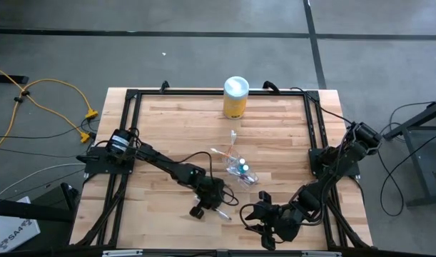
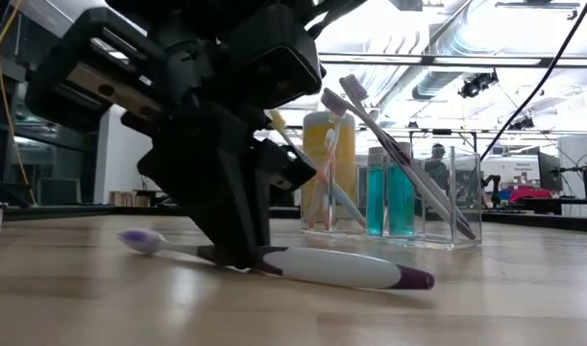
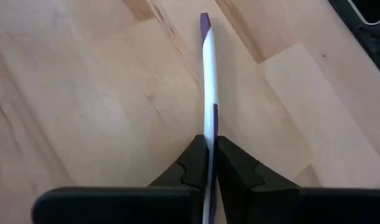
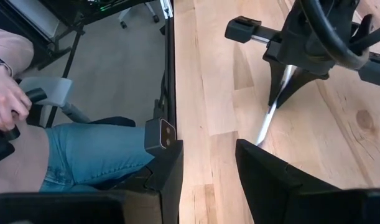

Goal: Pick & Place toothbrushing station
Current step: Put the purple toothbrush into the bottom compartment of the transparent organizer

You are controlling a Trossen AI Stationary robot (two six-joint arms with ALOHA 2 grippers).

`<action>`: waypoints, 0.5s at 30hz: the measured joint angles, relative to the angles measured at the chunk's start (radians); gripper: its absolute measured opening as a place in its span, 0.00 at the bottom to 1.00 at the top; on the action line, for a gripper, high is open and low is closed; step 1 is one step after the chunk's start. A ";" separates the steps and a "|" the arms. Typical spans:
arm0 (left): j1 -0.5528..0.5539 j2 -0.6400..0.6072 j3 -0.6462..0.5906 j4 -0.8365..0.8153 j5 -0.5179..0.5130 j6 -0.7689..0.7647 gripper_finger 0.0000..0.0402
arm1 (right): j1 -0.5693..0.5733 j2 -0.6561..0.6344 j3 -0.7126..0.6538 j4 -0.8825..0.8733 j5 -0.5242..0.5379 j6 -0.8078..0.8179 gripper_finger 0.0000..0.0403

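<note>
Pinching purple toothbrush (image 3: 208, 93), left jaws.

I could make out almost no writing from my station. The only lettering I found sat on a flat white card (image 1: 13, 230) lying on the grey floor beside the table's near left corner in the high view, and it seemed to read "SAI", though I was not sure of it. The yellow canister with its white lid (image 1: 235, 98) showed me no readable label.
</note>
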 joint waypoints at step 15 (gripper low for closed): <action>-0.005 -0.011 0.014 -0.021 0.036 0.032 0.01 | 0.000 0.000 0.000 0.000 0.003 -0.014 0.34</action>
